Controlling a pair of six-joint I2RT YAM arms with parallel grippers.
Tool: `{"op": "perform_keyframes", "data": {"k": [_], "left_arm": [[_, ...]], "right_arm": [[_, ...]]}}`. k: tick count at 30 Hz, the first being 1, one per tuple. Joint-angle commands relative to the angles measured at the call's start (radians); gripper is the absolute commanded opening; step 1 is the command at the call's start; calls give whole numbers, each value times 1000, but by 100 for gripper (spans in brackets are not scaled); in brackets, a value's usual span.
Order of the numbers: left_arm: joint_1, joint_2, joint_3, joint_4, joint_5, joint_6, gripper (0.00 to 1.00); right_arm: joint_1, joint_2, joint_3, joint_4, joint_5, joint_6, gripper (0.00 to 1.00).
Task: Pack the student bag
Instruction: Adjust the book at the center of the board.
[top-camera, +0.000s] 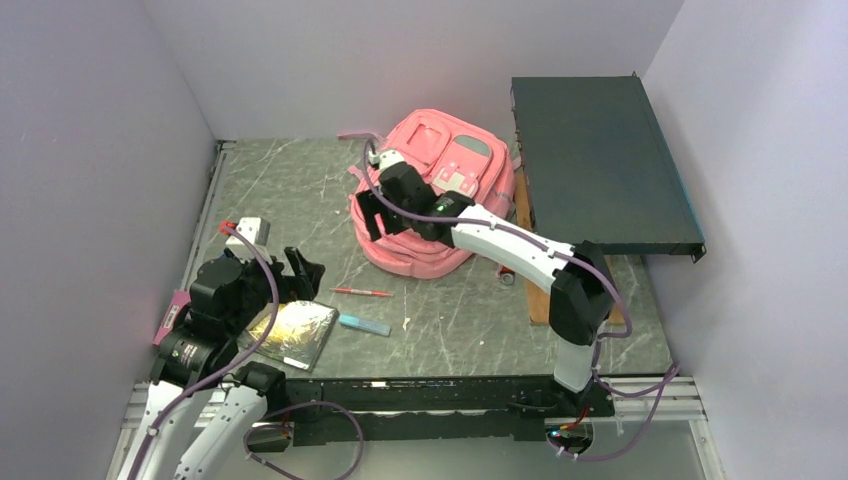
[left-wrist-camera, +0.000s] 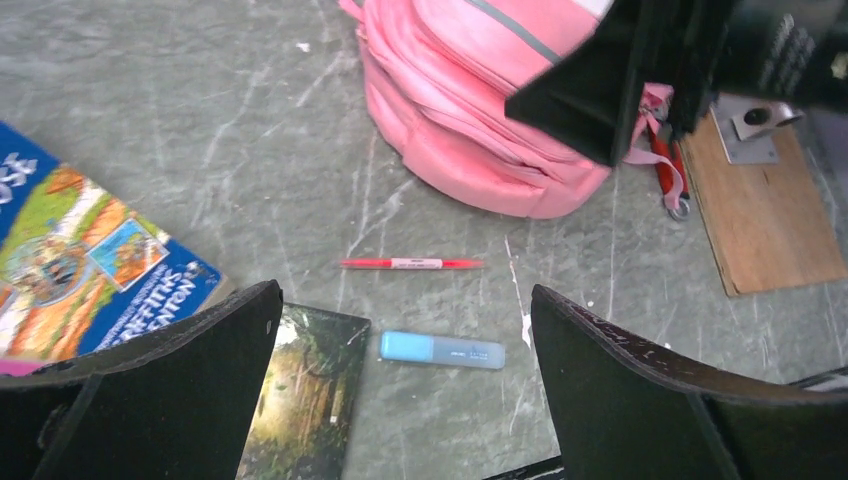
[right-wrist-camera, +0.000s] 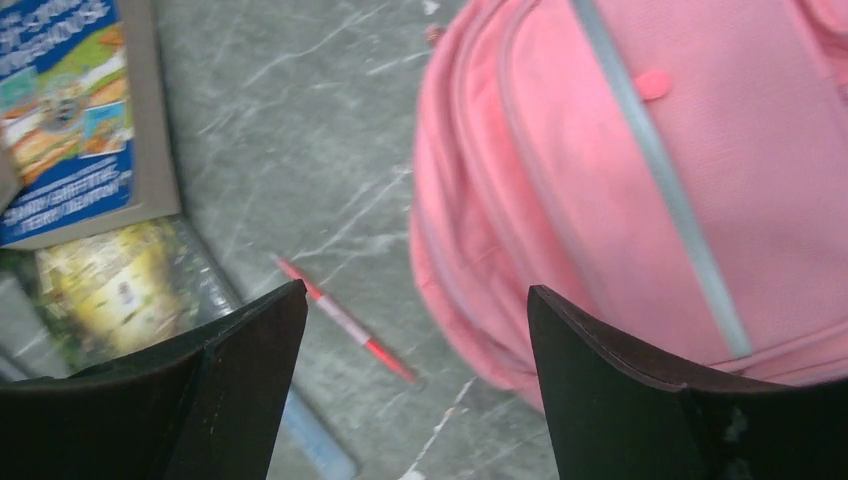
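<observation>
Left wrist shows one student bag (left-wrist-camera: 470, 130), one pen (left-wrist-camera: 410, 264), one highlighter (left-wrist-camera: 442, 350), two books (left-wrist-camera: 90, 265).

The bag (top-camera: 440, 170) lies at the back middle of the table (top-camera: 450, 330). A rack (top-camera: 600, 170) stands to its right, with a board (top-camera: 535, 295) on the table under the rack's left edge. A pen (top-camera: 362, 292) lies just before the bag and a marker (top-camera: 364, 325) before the pen. Books (top-camera: 300, 335) lie left of the marker, one overlapping the other.
</observation>
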Motion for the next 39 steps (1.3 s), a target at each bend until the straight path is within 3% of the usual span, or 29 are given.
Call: {"op": "perform_keyframes", "data": {"k": [1, 5, 8, 13, 17, 21, 28, 32, 39], "left_arm": [[2, 49, 210, -124, -121, -68, 99], [2, 89, 400, -209, -78, -43, 99], [2, 106, 521, -229, -6, -32, 99], [2, 170, 635, -244, 141, -34, 99], [2, 238, 702, -325, 141, -32, 99], [2, 215, 578, -361, -76, -69, 99], [17, 251, 400, -306, -273, -100, 99], [152, 332, 332, -229, -271, -120, 99], [380, 528, 178, -187, -386, -303, 99]], "right_arm": [[32, -106, -42, 85, -47, 160, 84], [80, -116, -254, 461, -279, 495, 85], [138, -43, -296, 643, -352, 691, 84], [250, 174, -127, 658, -418, 794, 83], [310, 304, -10, 629, -429, 826, 82], [310, 352, 13, 600, -433, 798, 82], [261, 268, -122, 599, -359, 733, 80], [211, 198, -217, 616, -372, 706, 78], [194, 53, -373, 622, -324, 656, 77]]}}
